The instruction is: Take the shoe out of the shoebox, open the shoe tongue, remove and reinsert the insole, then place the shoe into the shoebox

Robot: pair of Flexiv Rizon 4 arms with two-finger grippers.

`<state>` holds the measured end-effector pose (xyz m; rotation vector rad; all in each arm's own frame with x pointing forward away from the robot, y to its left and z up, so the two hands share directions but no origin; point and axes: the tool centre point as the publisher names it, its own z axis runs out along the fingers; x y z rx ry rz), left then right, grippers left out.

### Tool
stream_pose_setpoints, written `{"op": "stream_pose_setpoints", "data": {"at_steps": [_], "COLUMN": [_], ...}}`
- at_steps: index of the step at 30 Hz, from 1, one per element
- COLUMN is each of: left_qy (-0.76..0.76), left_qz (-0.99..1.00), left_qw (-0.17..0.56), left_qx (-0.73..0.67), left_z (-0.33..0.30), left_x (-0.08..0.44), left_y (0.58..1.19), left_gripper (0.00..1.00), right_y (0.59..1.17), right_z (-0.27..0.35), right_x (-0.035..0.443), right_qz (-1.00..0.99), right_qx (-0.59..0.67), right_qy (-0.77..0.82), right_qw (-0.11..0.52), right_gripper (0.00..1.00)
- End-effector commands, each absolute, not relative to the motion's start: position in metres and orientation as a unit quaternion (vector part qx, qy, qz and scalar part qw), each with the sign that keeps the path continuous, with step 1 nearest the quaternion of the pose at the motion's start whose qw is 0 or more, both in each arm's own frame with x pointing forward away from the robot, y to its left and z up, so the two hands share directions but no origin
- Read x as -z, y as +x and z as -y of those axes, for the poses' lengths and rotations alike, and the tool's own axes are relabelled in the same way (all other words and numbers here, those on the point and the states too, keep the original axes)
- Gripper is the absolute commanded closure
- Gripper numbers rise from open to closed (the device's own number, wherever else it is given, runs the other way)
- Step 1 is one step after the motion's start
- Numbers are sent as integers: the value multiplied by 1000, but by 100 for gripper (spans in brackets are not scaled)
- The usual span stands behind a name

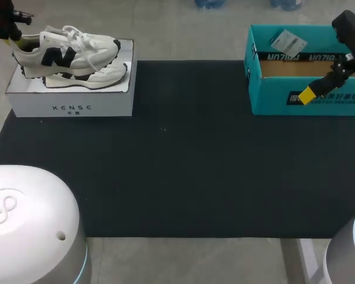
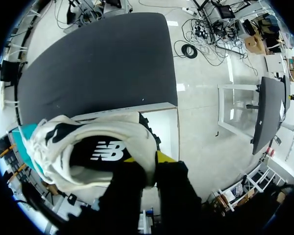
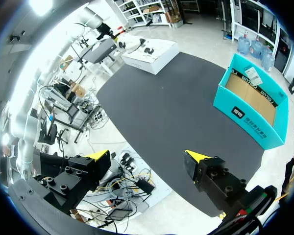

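Observation:
A white sneaker [image 1: 71, 56] with a black logo sits upright on a white box [image 1: 71, 102] at the table's far left. My left gripper [image 1: 10, 36] is at its heel. In the left wrist view my left gripper [image 2: 148, 161] is shut on the heel collar of the sneaker [image 2: 88, 147], one yellow tip inside the shoe and one outside. The teal shoebox [image 1: 272, 94] stands open at the far right, with only a paper tag inside. My right gripper [image 1: 308, 94] hangs in front of its near wall. In its own view my right gripper [image 3: 147, 156] is wide open and holds nothing.
A black mat [image 1: 183, 154] covers the table between the two boxes. In the right wrist view the teal shoebox [image 3: 255, 103] and the white box [image 3: 149, 55] sit at opposite ends of the mat [image 3: 171, 103].

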<state>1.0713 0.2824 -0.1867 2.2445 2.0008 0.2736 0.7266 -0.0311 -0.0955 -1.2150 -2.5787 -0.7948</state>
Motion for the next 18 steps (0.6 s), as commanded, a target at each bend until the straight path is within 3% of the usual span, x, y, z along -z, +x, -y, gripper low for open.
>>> {"op": "stream_pose_setpoints", "data": {"at_steps": [1,18], "left_qy": [749,788], "left_qz": [-653,-603], "left_qw": [60,65], "left_qx": [-96,-103], "left_z": [-277,-151], "left_x": [188,232], "left_y": [1062,890], "left_gripper": [100,100], "right_y": [728,728], "right_z": [31,31], "right_x": [96,96], "right_qz": [868,868], "right_qx": [266,266], "right_qy": [-409,-409], "right_qw": [92,92], "right_gripper": [0,0]}}
